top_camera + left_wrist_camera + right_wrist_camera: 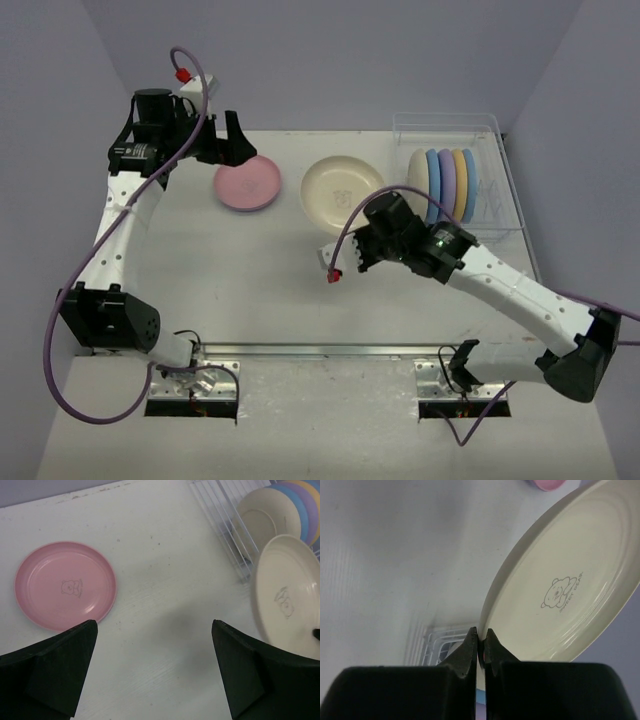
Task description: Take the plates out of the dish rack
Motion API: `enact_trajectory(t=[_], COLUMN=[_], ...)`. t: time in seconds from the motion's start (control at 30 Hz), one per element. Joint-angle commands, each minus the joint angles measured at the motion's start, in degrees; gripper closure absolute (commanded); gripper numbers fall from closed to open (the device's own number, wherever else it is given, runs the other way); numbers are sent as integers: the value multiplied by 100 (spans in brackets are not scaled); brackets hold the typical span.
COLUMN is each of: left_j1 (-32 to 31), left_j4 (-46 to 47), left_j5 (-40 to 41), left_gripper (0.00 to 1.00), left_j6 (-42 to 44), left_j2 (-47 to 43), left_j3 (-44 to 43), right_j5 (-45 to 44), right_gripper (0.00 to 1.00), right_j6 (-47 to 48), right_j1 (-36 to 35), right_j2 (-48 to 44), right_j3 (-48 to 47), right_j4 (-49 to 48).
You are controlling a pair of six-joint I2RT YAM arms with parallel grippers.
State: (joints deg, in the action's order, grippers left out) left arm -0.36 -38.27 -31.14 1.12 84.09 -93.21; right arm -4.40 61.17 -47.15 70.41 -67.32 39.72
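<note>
Over the middle of the table [300, 300], a cream plate [343, 188] is being pinched by its rim in the right claw [374, 208]. Both fingers are being squeezed tight on the edge, and the plate is being held tilted between the pink plate [247, 184] and the dish rack [450, 122]. That pink plate is being supported flat on the table, just beside the left claw [232, 140], whose fingers are being held wide apart with nothing between them. Off to the right, more plates [445, 185] are being propped on edge inside the clear rack: cream, blue, lavender, yellow, then another blue.
</note>
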Motion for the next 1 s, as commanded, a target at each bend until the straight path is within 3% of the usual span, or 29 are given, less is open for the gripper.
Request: enact_trajectory(t=[0.0,0.23,0.67,0.83,0.97], left_j1=[-306,-1496,-1915,-1906,-1856], left_j4=[-509,-877,-810,-577,-323], left_j5=[-77,1027,1162,1148,1013], left_gripper=[7,23,50,75,99], left_j6=[600,1159,1180,1030,697], left_j2=[-91,71,589,600,609], left_j3=[-224,155,422,556,610], right_j5=[-1466,-2015,-2065,-2037,-1994], right_gripper=[100,100,100,99,86], right_j6=[1375,1882,2048,2111,1944], right_j1=[-672,-1117,-1330,-1376,-1375], right_j2=[-142,285,377,291,225], right_j3=[921,1274,1301,1500,1647], right_j4=[-1158,-1795,-2164,-2432,-2450])
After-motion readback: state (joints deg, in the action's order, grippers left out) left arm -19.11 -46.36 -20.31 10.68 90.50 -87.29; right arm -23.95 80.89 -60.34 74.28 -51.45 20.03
